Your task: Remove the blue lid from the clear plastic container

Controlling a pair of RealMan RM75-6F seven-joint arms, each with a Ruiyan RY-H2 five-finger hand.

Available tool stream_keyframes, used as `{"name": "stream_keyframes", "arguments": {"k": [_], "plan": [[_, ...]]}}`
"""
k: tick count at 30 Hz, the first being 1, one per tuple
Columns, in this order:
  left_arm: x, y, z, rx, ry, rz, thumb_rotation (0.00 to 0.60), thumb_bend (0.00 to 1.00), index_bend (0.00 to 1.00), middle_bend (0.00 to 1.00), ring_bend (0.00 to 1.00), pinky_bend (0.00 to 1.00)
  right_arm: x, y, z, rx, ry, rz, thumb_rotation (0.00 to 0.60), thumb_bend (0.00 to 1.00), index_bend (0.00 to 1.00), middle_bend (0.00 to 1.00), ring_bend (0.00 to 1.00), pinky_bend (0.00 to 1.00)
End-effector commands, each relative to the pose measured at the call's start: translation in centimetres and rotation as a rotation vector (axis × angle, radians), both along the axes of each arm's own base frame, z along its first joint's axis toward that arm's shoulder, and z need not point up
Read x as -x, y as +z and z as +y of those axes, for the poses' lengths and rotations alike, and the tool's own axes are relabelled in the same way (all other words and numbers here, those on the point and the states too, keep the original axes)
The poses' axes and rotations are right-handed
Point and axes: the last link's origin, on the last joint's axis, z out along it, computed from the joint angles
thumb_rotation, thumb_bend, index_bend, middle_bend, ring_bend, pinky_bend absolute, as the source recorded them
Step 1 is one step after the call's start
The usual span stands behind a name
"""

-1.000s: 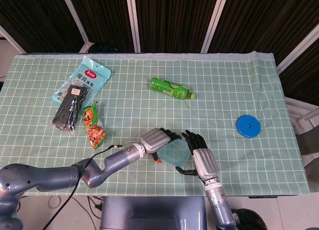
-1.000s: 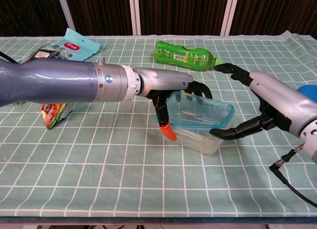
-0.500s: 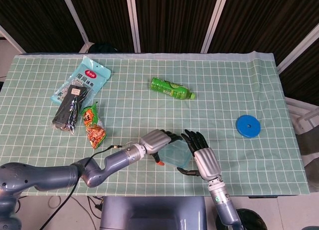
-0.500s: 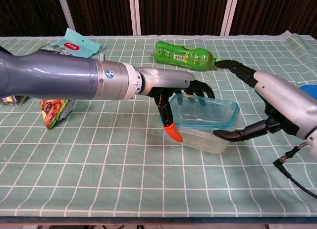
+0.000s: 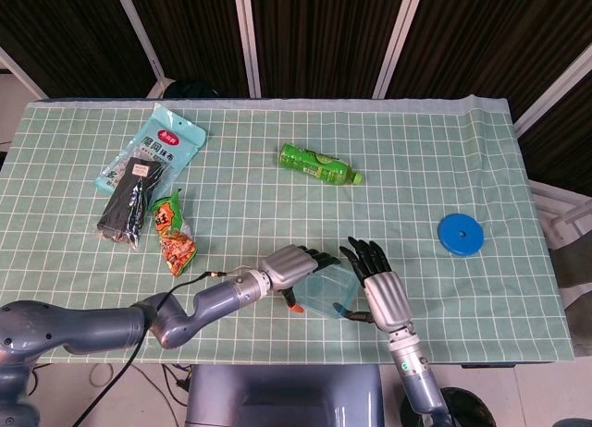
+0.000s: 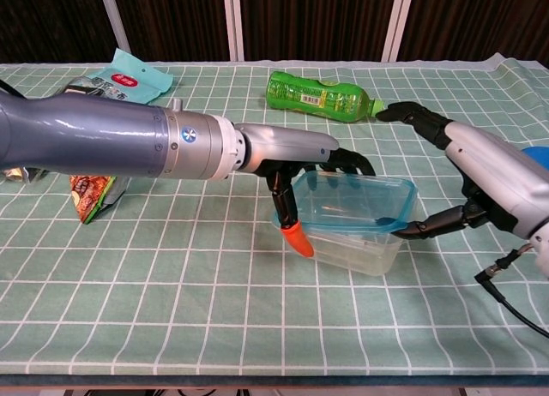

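Note:
The clear plastic container (image 6: 353, 250) stands near the table's front edge, its blue-tinted lid (image 6: 352, 203) sitting slightly askew on top. My left hand (image 6: 296, 156) grips the container's left end: dark fingers curl over the lid's far edge and the orange-tipped thumb (image 6: 295, 236) presses the near left corner. My right hand (image 6: 485, 169) is at the right end with fingers spread above and behind, and its thumb touches the lid's right rim. In the head view the container (image 5: 324, 293) lies between the left hand (image 5: 289, 263) and the right hand (image 5: 381, 293).
A green bottle (image 6: 322, 95) lies on its side behind the container. A blue disc (image 5: 460, 233) sits at the right. Snack packets (image 5: 148, 159) and an orange pouch (image 5: 173, 231) lie at the left. The front table edge (image 6: 274, 381) is close.
The container has shifted slightly right and nearer the front edge; both hands have barely moved. The right thumb has come in against the lid's right rim.

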Motion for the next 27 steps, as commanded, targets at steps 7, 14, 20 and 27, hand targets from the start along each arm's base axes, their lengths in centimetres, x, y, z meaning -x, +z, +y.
{"name": "stream_keyframes", "arguments": {"k": [7, 14, 20, 27], "plan": [[0.1, 0.3, 0.5, -0.037, 0.01, -0.014, 0.6, 0.0, 0.0, 0.0, 0.03, 0.17, 0.3, 0.1, 0.1, -0.005, -0.017, -0.025, 0.6, 0.5, 0.53, 0.02, 0.0, 0.0], [0.5, 0.5, 0.6, -0.062, 0.021, -0.027, 0.6, 0.0, 0.0, 0.0, 0.0, 0.14, 0.2, -0.2, 0.3, -0.013, -0.02, -0.031, 0.6, 0.52, 0.62, 0.05, 0.0, 0.0], [1.0, 0.8, 0.5, -0.074, 0.036, -0.033, 0.6, 0.0, 0.0, 0.0, 0.0, 0.14, 0.3, -0.4, 0.5, -0.015, -0.017, -0.027, 0.6, 0.52, 0.64, 0.06, 0.0, 0.0], [1.9, 1.9, 0.5, -0.105, 0.048, -0.057, 0.6, 0.0, 0.0, 0.0, 0.0, 0.13, -0.3, -0.5, 0.6, -0.014, -0.004, -0.044, 0.6, 0.52, 0.64, 0.06, 0.0, 0.0]]}}
